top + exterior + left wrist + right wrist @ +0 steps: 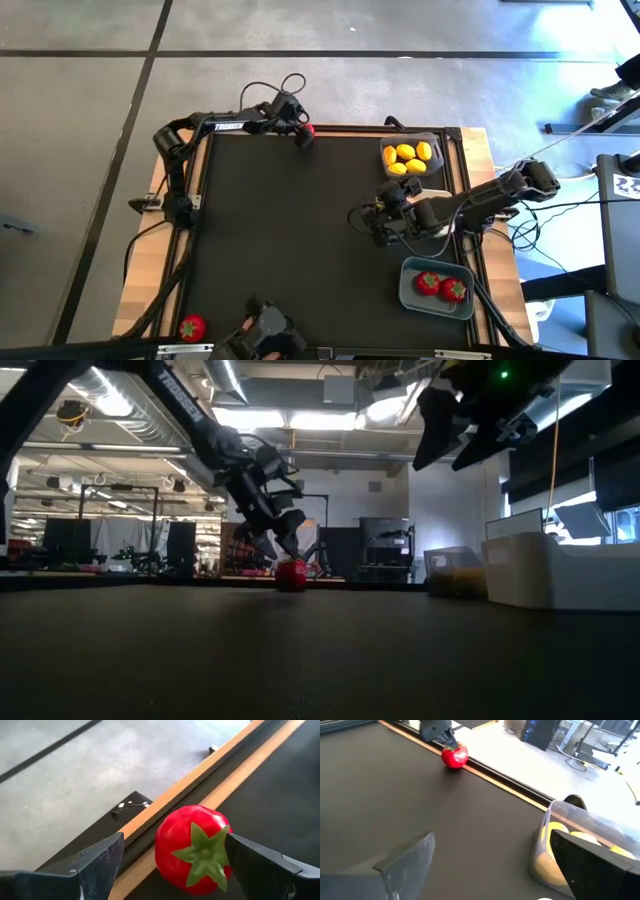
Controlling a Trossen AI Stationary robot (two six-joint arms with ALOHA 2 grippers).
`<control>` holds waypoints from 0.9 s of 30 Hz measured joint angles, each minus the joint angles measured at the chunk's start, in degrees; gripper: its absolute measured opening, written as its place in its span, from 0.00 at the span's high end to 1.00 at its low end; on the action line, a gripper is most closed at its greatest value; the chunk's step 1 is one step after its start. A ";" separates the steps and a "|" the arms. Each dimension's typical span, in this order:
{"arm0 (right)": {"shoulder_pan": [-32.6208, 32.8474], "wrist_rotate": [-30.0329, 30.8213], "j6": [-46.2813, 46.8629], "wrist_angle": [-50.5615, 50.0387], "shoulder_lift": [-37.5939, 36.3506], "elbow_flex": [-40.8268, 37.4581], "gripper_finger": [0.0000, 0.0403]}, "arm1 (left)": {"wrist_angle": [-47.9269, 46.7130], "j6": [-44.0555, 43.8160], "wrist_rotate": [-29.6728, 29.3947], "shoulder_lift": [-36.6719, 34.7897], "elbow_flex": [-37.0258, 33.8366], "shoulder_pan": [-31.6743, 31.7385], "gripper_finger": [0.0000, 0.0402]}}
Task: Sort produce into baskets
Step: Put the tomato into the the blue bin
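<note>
A red round fruit with a green top [192,847] sits on the black mat at the table's far edge [308,129]. My left gripper [172,855] is open, low over the mat, with one finger on each side of the fruit; it also shows in the low view [285,550]. My right gripper [495,870] is open and empty, raised above the mat at the right [383,216]. A dark grey basket [436,140] holds yellow lemons [410,157]. A blue-grey basket [408,290] holds two red fruits [440,287]. A white basket [560,570] stands at the right. My left gripper stands around the red fruit, slanting down from the table's left. One finger [250,857] lies right against the fruit's side [222,837], and I cannot tell whether it touches. The other finger [102,860] is clear of it. The fruit rests on the mat.
Another red fruit [192,326] lies at the near left corner, by the wooden border. A wooden rail [200,785] runs along the far edge just behind the fruit. The middle of the black mat [290,230] is bare.
</note>
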 joint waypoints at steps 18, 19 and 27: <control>-2.76 -4.22 -0.08 0.05 0.00 0.00 0.02 | 0.83 1.17 9.65 4.31 0.69 0.87 0.15; -2.76 -4.31 -0.09 -0.02 0.00 0.02 0.02 | 0.94 1.21 9.71 4.64 0.74 0.87 0.15; -2.76 -4.74 -0.19 -0.18 0.02 0.01 0.02 | 1.83 2.91 10.21 5.31 0.88 0.75 0.27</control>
